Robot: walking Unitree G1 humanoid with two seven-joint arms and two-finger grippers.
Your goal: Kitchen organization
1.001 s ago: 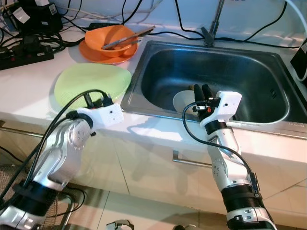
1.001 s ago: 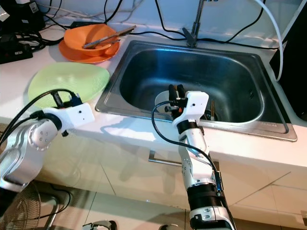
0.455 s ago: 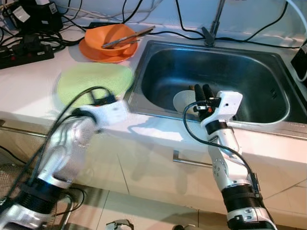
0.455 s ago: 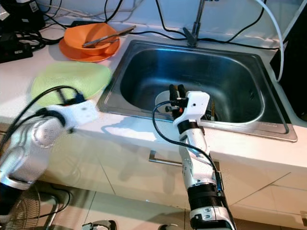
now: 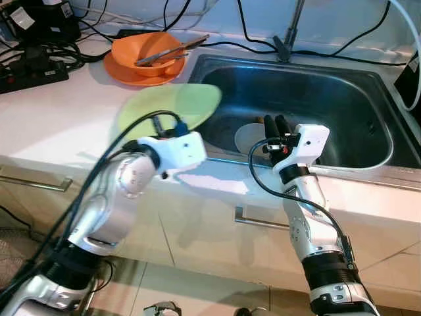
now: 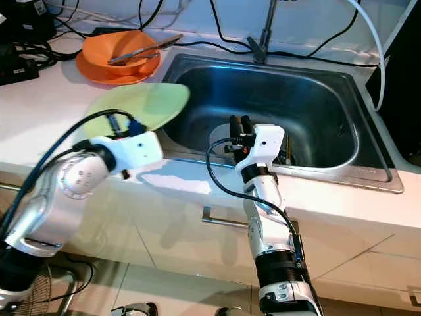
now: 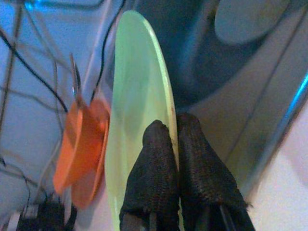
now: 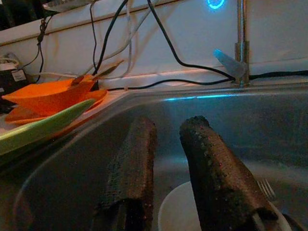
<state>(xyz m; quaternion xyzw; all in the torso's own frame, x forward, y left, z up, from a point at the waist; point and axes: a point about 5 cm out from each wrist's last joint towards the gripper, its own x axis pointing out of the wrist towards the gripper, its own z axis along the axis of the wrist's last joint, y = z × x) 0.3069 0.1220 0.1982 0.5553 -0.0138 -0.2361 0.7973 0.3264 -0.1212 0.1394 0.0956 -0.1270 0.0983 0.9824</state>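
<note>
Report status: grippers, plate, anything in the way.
Left gripper shut on the round light-green plate, held over the steel sink's left rim. Right gripper open above the white plate in the basin. Orange bowl with utensils behind; path clear.

I can read no text, label, brand or number anywhere in my feeds. The white tags on the black power gear (image 5: 41, 14) at the back of the desk (image 5: 59, 112) are too small and blurred for me to make out any lettering. The blue glowing ring (image 8: 216, 3) on the wall above the sink (image 8: 288, 125) is a light, not a character I can read.
</note>
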